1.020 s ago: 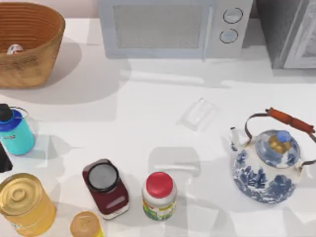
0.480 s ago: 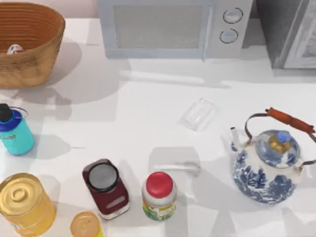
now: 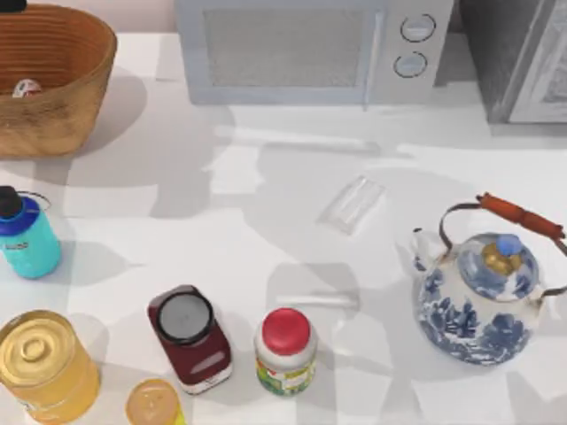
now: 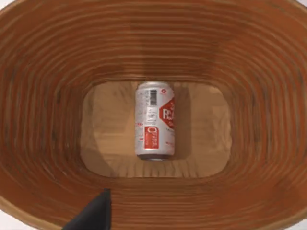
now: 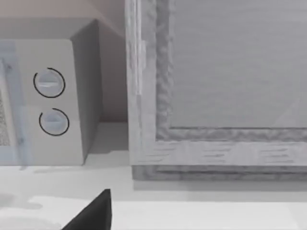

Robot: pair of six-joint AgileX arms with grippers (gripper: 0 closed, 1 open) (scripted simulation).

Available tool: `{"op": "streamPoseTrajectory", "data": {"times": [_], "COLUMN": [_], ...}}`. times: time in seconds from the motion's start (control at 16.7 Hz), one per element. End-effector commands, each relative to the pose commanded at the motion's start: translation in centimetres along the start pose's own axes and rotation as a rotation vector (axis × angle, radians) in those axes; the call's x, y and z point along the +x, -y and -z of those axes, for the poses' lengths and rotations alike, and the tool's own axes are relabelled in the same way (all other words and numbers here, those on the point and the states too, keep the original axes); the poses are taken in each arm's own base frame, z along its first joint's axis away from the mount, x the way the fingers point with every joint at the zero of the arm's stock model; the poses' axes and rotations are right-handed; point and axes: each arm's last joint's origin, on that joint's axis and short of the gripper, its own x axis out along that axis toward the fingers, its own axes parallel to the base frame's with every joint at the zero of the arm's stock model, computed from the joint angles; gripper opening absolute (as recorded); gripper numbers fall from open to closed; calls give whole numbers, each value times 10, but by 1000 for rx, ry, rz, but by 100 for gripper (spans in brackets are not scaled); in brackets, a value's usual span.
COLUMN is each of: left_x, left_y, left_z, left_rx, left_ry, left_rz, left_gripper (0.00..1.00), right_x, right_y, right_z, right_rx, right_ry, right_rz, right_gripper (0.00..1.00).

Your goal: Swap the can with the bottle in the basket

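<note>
Two big grey appliances line the far edge of the white table [image 3: 292, 186]: a microwave [image 3: 310, 49] in the middle and a grey cabinet [image 3: 523, 57] at the far right. The right wrist view looks at that cabinet's framed front with the microwave's two dials beside it; one dark fingertip of the right gripper [image 5: 93, 213] shows at its edge, and whether that pincer is spread or closed cannot be told.

Next in size, the basket [image 3: 49, 80] stands at the far left corner, orange-brown with tall woven sides. The left gripper [image 4: 93, 215] hangs above it — its wrist view looks straight down the basket's ribbed wall to the floor, with a single dark fingertip in sight, so how far that pincer is open cannot be told, and nothing is seen in its hold. A dark sliver of the left arm sits at the far left edge of the top view.

A blue-and-white teapot [image 3: 478, 292] stands at the right. At the near left are a big yellow tin [image 3: 44, 365], a dark red jar [image 3: 189, 336], a red-capped white bottle [image 3: 285, 351] and a small orange cylinder [image 3: 153, 403]. The bottle [image 3: 27, 235] — teal, black cap — stands upright at the left edge, well apart from the basket. A clear wrapper [image 3: 353, 204] lies mid-table.

The can [image 4: 154, 120] lies on its side on the basket's floor.
</note>
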Motion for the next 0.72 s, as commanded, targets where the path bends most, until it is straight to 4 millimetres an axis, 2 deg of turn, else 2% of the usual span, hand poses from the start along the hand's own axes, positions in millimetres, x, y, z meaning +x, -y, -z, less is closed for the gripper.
{"op": "streamPoseTrajectory", "data": {"times": [0.18,0.42,0.6,0.72], "left_x": [62,133,167,177], "left_y": [-12,-25,-31,-33], "left_z": [-22,-26,-20,-17], "left_rx": [-1,-2,-2,-2], "left_ry": [-152,-312,-387,-410], "left_rz": [7,19,26,29], "left_gripper": [100,100,100,100], "right_x": [0,0,0,0], "right_y": [0,0,0,0], "right_z": [0,0,0,0], "right_rx": [0,0,0,0], "right_ry": [0,0,0,0], "right_rz": [0,0,0,0], "right_gripper": [100,100,100,100]}}
